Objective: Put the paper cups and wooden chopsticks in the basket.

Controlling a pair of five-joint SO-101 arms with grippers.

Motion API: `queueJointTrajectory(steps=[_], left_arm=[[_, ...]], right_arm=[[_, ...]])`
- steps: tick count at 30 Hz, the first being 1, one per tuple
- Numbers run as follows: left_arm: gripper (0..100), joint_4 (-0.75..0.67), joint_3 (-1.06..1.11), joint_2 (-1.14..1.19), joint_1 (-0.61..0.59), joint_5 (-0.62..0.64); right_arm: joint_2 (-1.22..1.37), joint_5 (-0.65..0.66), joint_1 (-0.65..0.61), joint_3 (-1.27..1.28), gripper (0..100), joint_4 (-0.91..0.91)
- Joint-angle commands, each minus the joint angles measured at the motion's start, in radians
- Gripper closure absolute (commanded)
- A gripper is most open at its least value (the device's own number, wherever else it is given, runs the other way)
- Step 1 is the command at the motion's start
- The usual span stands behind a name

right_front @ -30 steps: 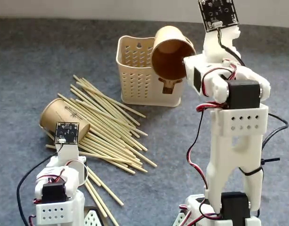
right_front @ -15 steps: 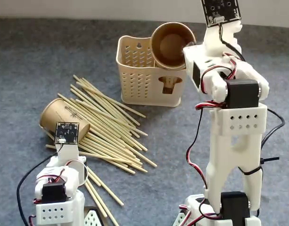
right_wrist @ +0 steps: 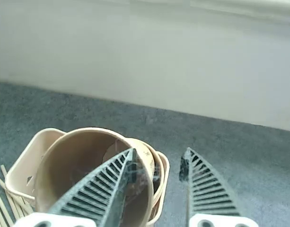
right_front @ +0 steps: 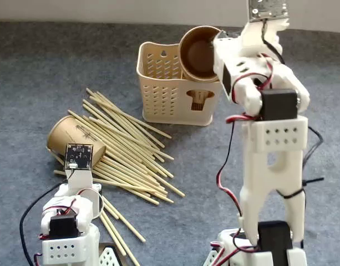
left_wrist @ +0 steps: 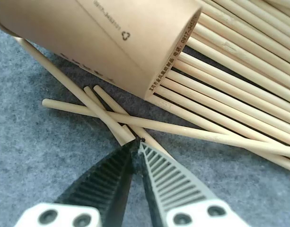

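Paper cup [right_front: 198, 52], tan, tilted in basket [right_front: 158, 94].

— Basket?
— Cream plastic basket [right_front: 161, 94] with slotted walls, upright, at 12 o'clock in the high view.
— Cups?
— At least three, all brown paper. The first cup [right_front: 198, 52] is lodged with another in the basket's 3 o'clock end. It is tilted, its mouth faces up and toward 6 o'clock, and its upper half stands above the rim. A third cup [right_front: 67, 133] lies on its side at 9 o'clock, well apart from the basket, resting on the sticks.
— Chopsticks?
— Pale wooden chopsticks [right_front: 128, 149] in a loose fanned heap, running from 10 toward 5 o'clock between the lying cup and the basket. A few strays are crossed at 6 o'clock. None are in the basket.
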Motion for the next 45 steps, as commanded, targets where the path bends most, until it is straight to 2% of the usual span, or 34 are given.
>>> queueJointTrajectory(steps=[1,6,16,29,39,45], left_arm=[[99,0.006,0.019,-0.007,-0.001,0.008],[99,0.006,0.019,-0.007,-0.001,0.008],[99,0.006,0.019,-0.007,-0.001,0.008],[99,0.006,0.019,-0.007,-0.001,0.008],[99,0.006,0.019,-0.007,-0.001,0.008],[99,0.006,0.019,-0.007,-0.001,0.008]], right_arm=[[0.051,-0.005,-0.016,-0.004,83.9,-0.028],[0.13,-0.005,-0.016,-0.004,83.9,-0.051],[0.081,-0.008,-0.019,-0.002,83.9,-0.196],[0.09,-0.006,-0.019,0.005,83.9,-0.188],[-0.045,-0.005,-0.039,0.008,84.2,0.13],[-0.047,-0.006,-0.038,0.008,96.5,0.291]])
